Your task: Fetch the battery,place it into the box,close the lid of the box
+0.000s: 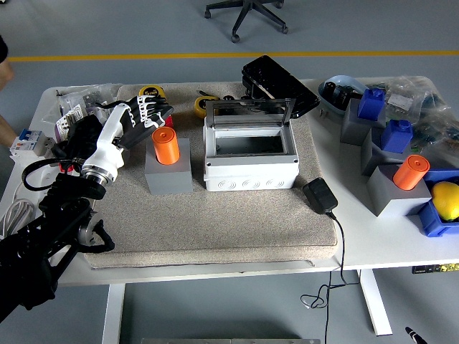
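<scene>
An orange cylindrical battery [166,145] stands upright on a grey block [170,174] on the grey mat. My left hand [147,115], black and white, hovers just behind and left of the battery's top with its fingers relaxed and holding nothing. The grey box [249,163] stands to the right of the block, empty inside. Its clear lid [250,110] is swung up at the back. My right arm is out of view.
A black power adapter [319,195] with its cable lies right of the box. A second orange cylinder [412,172] on a grey block, blue blocks [396,134] and a yellow object [446,198] crowd the right side. Tape measures [203,106] and clutter [75,111] lie behind.
</scene>
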Motion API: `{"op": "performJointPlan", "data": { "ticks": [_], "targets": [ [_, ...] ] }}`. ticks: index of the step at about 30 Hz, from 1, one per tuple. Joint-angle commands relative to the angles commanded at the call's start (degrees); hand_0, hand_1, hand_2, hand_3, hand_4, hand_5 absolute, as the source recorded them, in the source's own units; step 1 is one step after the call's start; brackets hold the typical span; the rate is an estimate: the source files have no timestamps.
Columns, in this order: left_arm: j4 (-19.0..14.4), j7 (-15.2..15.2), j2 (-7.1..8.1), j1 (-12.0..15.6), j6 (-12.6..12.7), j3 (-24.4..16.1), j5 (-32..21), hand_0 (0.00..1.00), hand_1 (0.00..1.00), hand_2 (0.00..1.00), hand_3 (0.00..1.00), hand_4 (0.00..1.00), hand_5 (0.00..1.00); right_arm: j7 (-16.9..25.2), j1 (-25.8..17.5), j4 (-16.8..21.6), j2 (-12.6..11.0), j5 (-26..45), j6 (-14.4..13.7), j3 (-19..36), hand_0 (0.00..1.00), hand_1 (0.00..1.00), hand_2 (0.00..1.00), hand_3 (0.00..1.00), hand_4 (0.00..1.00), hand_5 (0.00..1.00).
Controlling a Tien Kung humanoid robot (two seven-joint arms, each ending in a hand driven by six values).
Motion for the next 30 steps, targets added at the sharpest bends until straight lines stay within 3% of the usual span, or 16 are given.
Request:
{"op": "performJointPlan", "data": {
  "ticks": [2,3,12,30],
  "targets": [
    [0.34,-0.19,-0.03,-0.09,0.01,0.34,-0.12,0.755,0.736,0.689,0.621,0.998,0.456,-0.02,0.0,0.0,0.0,0.02,0.01,-0.05,0.702,0.68,0.674,0.586,0.961,0.506],
    [0.63,-0.33,-0.04,-0.18,0.04,0.66,-0.16,0.754,0.732,0.662,0.62,0.977,0.252,-0.03,0.01,-0.01,-0.01,0.05,0.02,-0.11,0.702,0.68,0.674,0.585,0.96,0.507],
    [3.25,-1.35,-0.3,-0.73,0.41,3.19,-0.79,0.755,0.731,0.661,0.621,0.975,0.236,-0.03,0.12,0.08,-0.01,-0.1,-0.04,-0.11,0.702,0.68,0.674,0.585,0.96,0.507],
    [7.27,-4.27,-3.07,-3.28,2.1,8.56,-4.2,0.722,0.686,0.635,0.609,0.969,0.173,-0.07,0.25,0.12,-0.04,0.16,0.03,-0.45,0.703,0.68,0.674,0.584,0.96,0.507]
  ]
}}
